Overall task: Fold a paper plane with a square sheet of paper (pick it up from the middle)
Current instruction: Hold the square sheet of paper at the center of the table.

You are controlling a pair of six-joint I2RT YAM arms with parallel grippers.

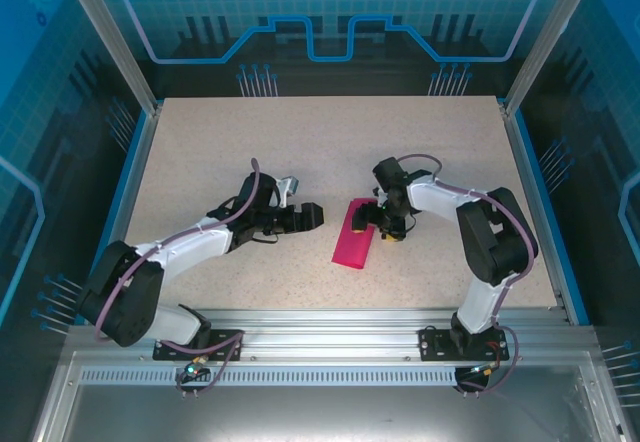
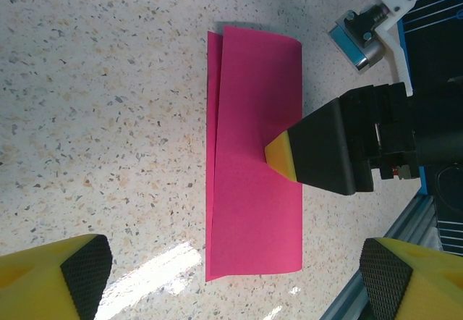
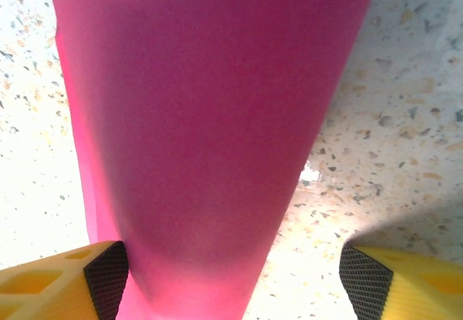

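Square sheet of paper [image 1: 352, 234], folded in half, flat on table [image 1: 250, 142]. Right gripper [image 1: 378, 224] spread, one tip pressing it, apparently gripping nothing. Left gripper [image 1: 311, 217] wide apart, empty. Creasing stage; next: lifting a corner cleanly.

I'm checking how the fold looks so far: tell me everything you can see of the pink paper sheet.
The pink paper sheet is thin, matte magenta, folded once lengthwise into a narrow strip. The layers sit slightly offset, with a sliver of the lower one showing along one long edge. It lies on the speckled table, near its middle. One yellow fingertip of the right gripper rests just in from its other long edge near the middle, jaws spread wide.
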